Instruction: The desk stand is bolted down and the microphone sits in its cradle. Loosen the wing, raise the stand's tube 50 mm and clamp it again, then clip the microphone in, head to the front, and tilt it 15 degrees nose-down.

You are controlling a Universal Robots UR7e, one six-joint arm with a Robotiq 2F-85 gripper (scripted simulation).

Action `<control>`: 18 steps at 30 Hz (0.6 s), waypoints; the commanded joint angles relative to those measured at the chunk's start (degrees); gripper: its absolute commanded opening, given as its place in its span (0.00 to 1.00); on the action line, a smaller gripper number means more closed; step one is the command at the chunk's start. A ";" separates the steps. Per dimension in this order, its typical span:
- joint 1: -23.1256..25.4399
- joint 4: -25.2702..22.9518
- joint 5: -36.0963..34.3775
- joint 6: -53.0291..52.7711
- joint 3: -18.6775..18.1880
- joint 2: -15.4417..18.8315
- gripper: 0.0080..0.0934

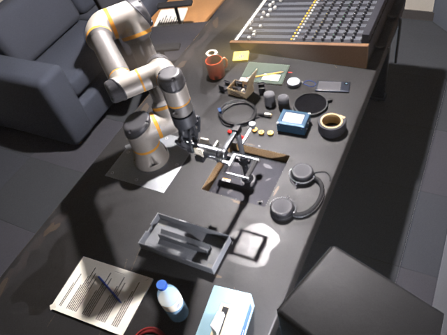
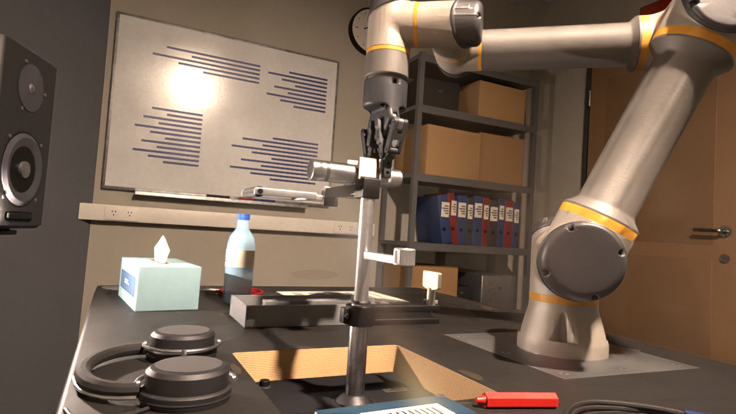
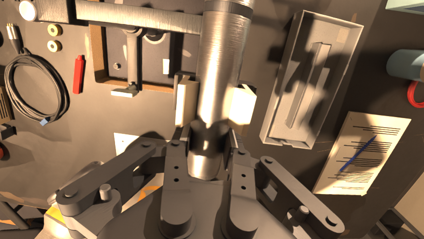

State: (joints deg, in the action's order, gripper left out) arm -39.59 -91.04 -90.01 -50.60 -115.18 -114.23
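Note:
The stand's base is partly hidden down in the recess cut into the desk [image 1: 249,173], and its tube [image 2: 360,288] rises upright from it. The microphone [image 2: 339,171], a grey cylinder, lies level across the clip at the top of the tube, head pointing away from the arm. In the wrist camera my two pale finger pads sit on either side of the microphone's body [image 3: 218,74], near its tail end. My gripper [image 2: 382,162] comes down from above and is closed on it. A white-tipped wing lever [image 2: 404,255] sticks out of the tube lower down. The empty grey cradle [image 1: 186,242] lies on the desk nearby.
A mixing console [image 1: 314,20] fills the far end of the desk. Headphones [image 1: 299,193] lie right of the recess; a cable coil [image 1: 236,112], blue box [image 1: 293,122] and tape roll [image 1: 332,124] lie behind it. A tissue box [image 2: 158,283], bottle [image 2: 240,257] and printed sheet [image 1: 101,294] sit beyond the cradle.

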 commanded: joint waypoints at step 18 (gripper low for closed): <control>0.00 -0.10 0.01 0.00 -0.01 -0.01 0.40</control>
State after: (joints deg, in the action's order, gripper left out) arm -39.59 -91.10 -90.00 -50.60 -115.24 -114.21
